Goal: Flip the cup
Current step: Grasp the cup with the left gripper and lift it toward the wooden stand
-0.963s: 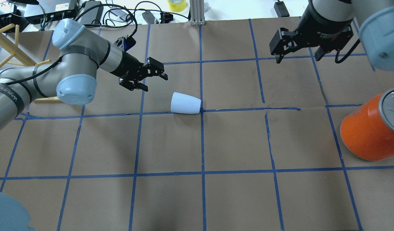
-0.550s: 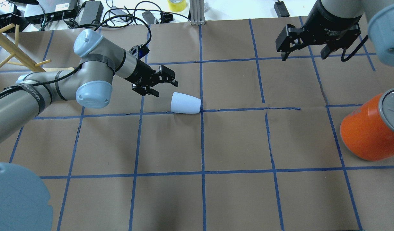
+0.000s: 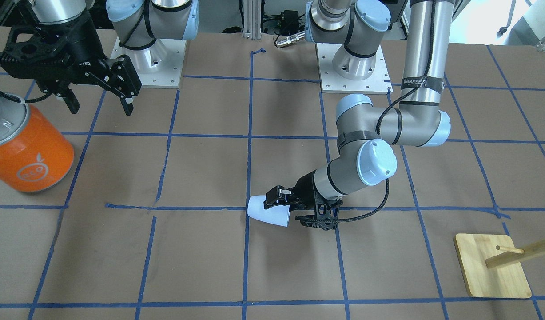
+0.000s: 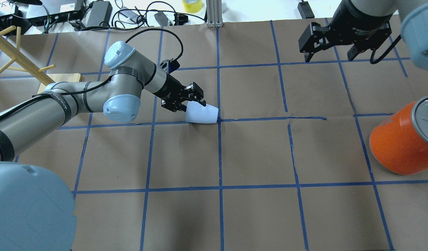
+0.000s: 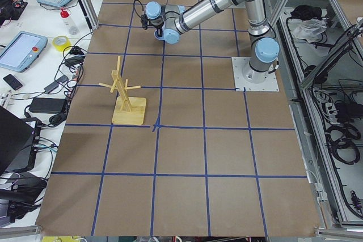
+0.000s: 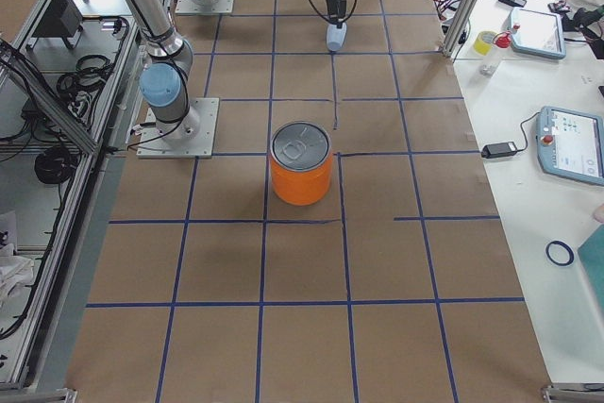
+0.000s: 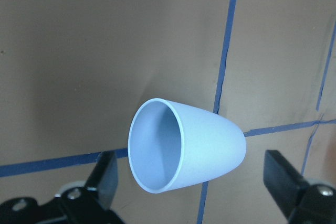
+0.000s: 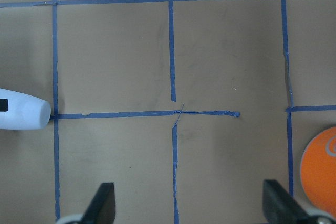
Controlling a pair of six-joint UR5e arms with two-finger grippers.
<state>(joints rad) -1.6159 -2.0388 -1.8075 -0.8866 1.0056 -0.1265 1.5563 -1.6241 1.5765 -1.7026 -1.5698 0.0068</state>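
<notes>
The pale blue-white cup [image 4: 202, 114] lies on its side on the brown paper near the table's middle, its mouth turned to my left gripper. My left gripper [image 4: 188, 104] is open, one finger on each side of the cup's mouth end, with gaps to the cup. In the left wrist view the cup [image 7: 199, 150] sits between the two fingers [image 7: 105, 177], mouth to the camera. The front view shows the cup [image 3: 265, 212] and left gripper [image 3: 282, 209]. My right gripper [image 4: 329, 57] is open and empty, high at the far right. The cup's base shows in the right wrist view [image 8: 23, 109].
A large orange can [image 4: 402, 139] with a silver lid stands at the right edge; it also shows in the front view [image 3: 28, 153]. A wooden peg rack [image 4: 15, 52] on a square base [image 3: 492, 266] stands at the far left. Cables lie beyond the table's far edge.
My left arm has moved right and down to the cup, and its open fingers now straddle the mouth end. The cup has not moved. My right gripper shifted slightly farther back.
</notes>
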